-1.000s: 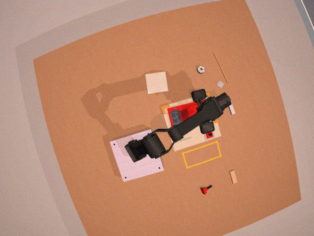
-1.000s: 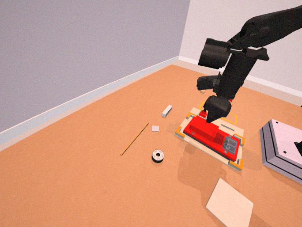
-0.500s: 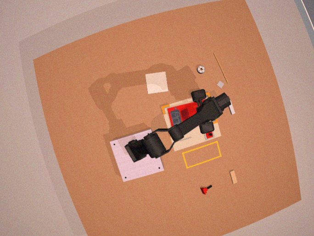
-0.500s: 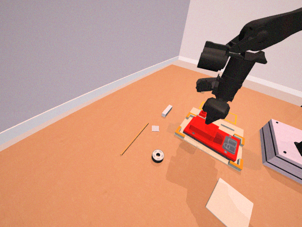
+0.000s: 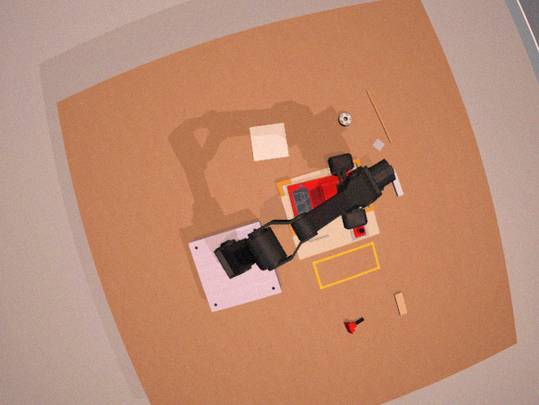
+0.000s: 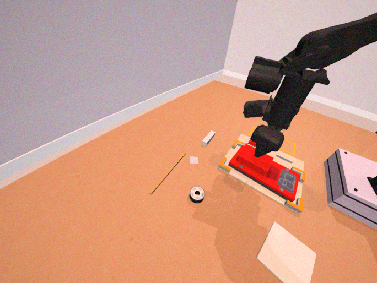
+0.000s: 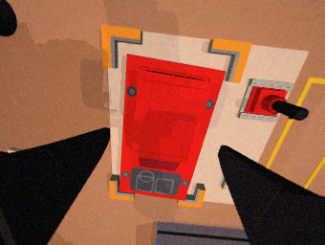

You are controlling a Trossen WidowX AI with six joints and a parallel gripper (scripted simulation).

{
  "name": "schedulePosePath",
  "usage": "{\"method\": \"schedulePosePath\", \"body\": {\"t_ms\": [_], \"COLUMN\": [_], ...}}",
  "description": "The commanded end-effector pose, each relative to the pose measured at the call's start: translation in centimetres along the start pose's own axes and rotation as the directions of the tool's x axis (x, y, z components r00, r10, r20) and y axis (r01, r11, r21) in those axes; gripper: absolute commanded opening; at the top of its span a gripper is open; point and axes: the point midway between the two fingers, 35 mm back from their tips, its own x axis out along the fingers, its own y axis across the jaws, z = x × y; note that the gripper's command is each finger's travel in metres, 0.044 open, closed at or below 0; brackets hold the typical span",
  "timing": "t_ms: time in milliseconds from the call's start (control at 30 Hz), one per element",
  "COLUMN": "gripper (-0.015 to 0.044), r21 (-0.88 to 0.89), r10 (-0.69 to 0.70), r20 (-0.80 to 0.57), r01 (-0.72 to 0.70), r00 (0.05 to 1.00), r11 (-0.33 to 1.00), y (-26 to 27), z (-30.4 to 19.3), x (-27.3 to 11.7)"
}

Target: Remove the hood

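The toy car's red body lies inside orange corner brackets on a cream board. The hood, seemingly the raised red box, sits on the body beside a grey engine panel. My gripper is open and empty above the car, its fingers on either side of the hood in the wrist view. The arm hides part of the hood in the top view. The marked area, a yellow outline, is beside the board.
A red knob with a black lever stands on the board near the marked area. A pinkish box is under the arm. A white tile, a wheel and a tan block lie around.
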Motion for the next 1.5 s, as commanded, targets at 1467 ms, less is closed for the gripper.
{"method": "schedulePosePath", "body": {"t_ms": [1467], "gripper": [0.044], "r21": [0.005], "r10": [-0.006], "r20": [0.001], "r01": [0.006], "r00": [1.0], "r11": [1.0], "y": [-0.1], "z": [0.0], "x": [3.1]}}
